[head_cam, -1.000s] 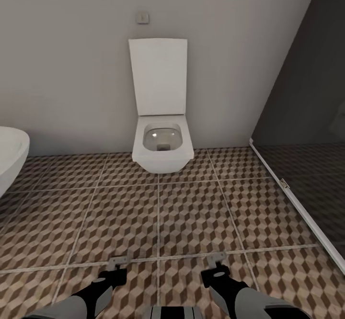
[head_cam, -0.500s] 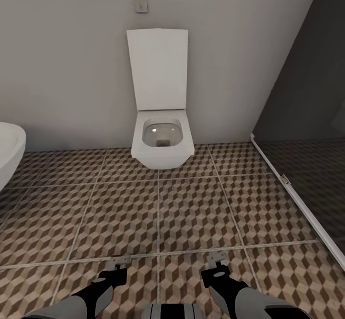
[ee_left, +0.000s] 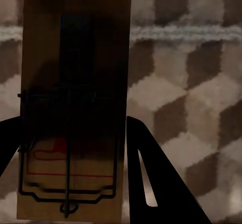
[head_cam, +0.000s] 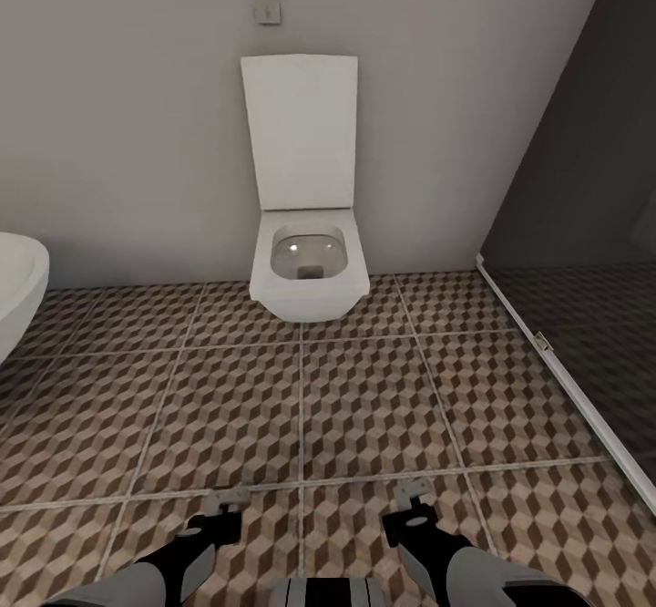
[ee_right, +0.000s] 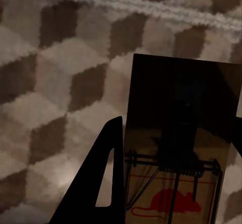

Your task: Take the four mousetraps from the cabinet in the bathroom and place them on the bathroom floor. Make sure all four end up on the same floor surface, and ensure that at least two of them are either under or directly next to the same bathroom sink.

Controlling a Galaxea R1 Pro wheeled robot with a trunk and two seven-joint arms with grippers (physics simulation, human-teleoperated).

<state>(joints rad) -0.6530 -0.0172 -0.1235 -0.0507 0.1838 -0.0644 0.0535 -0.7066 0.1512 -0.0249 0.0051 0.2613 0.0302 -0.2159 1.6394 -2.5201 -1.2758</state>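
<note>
In the left wrist view a brown wooden mousetrap [ee_left: 73, 108] with a wire frame and a red mark sits between black fingers [ee_left: 156, 183]. A second mousetrap [ee_right: 181, 143] with a red mouse mark is held the same way in the right wrist view, beside a black finger [ee_right: 103, 183]. Both hang over the cube-patterned bathroom floor [head_cam: 364, 406]. In the head view my left gripper [head_cam: 221, 509] and right gripper [head_cam: 412, 503] are low at the near edge, side by side, each shut on its trap. The cabinet is out of view.
A white square toilet [head_cam: 308, 270] with its lid up stands against the grey wall straight ahead. The rim of a white oval sink [head_cam: 18, 288] is at the left. A dark glass shower screen [head_cam: 583, 224] with a white floor rail runs along the right.
The camera came slightly closer to the toilet a second ago and then stopped. Both arms keep their traps in the same pose.
</note>
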